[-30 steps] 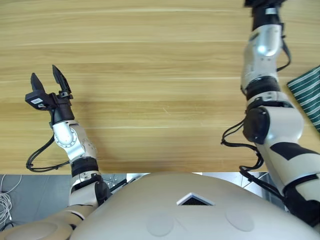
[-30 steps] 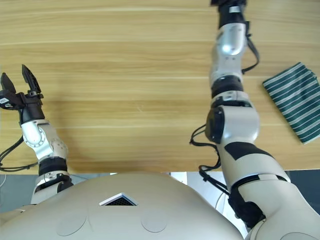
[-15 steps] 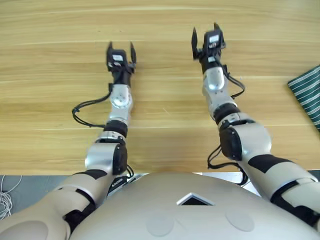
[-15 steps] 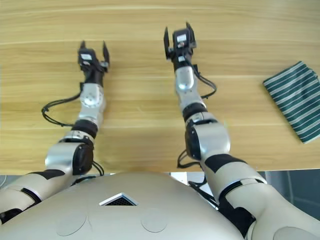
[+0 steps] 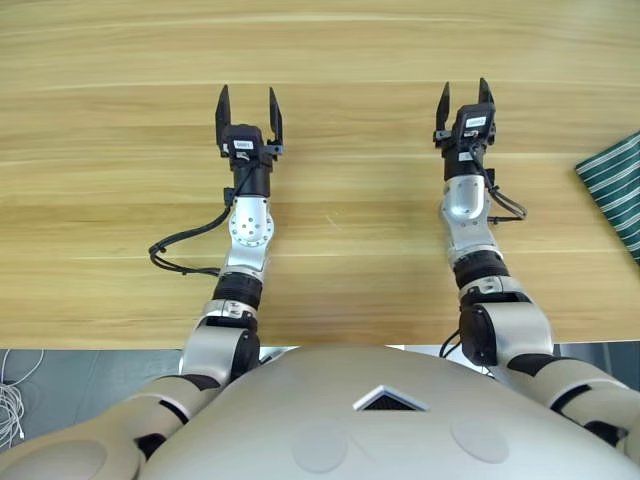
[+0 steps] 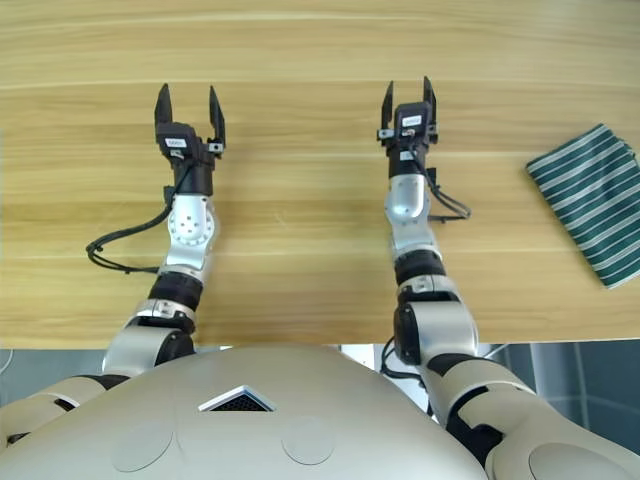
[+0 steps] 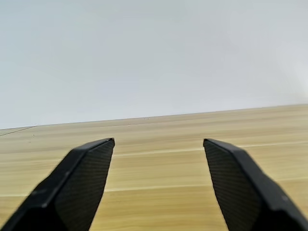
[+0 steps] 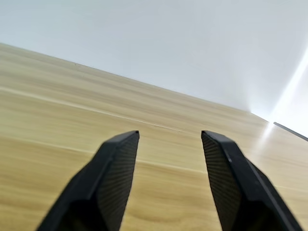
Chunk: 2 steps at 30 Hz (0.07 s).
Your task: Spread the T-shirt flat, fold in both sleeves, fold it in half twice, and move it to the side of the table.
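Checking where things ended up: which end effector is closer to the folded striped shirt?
The right end effector: the folded T-shirt lies at the table's right side, while the left end effector sits farther off.

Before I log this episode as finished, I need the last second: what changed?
The left gripper swung in from the robot's far left toward the middle; the right gripper drew back from far across the table. Both now point forward side by side, jaws open, holding nothing. The folded striped T-shirt stayed at the table's right edge.
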### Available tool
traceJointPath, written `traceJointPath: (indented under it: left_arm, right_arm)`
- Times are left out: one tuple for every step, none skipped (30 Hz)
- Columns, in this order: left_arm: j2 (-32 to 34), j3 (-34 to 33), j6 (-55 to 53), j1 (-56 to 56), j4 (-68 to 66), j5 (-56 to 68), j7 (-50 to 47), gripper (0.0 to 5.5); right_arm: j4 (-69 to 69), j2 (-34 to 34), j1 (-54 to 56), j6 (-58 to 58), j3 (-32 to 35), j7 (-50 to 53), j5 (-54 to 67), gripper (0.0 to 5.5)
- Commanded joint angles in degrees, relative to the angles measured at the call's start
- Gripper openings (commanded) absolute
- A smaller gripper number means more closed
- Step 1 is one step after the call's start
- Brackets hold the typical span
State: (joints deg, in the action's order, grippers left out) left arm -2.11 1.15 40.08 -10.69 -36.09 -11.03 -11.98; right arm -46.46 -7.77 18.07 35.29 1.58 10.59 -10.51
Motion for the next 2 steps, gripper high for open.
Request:
traceJointPath:
  left_arm:
    - [-0.15, -0.04, -2.16, 0.71, 1.11, 0.54, -0.01, 3.45]
    - [-0.14, -0.05, -2.44, 0.65, 1.0, 0.52, -0.11, 3.45]
  right_arm:
    - [2.24, -0.34, -1.42, -1.63, -0.25, 0.41, -0.37, 2.45]
    - [2.44, -0.39, -1.5, -1.79, -0.25, 0.53, -0.49, 2.45]
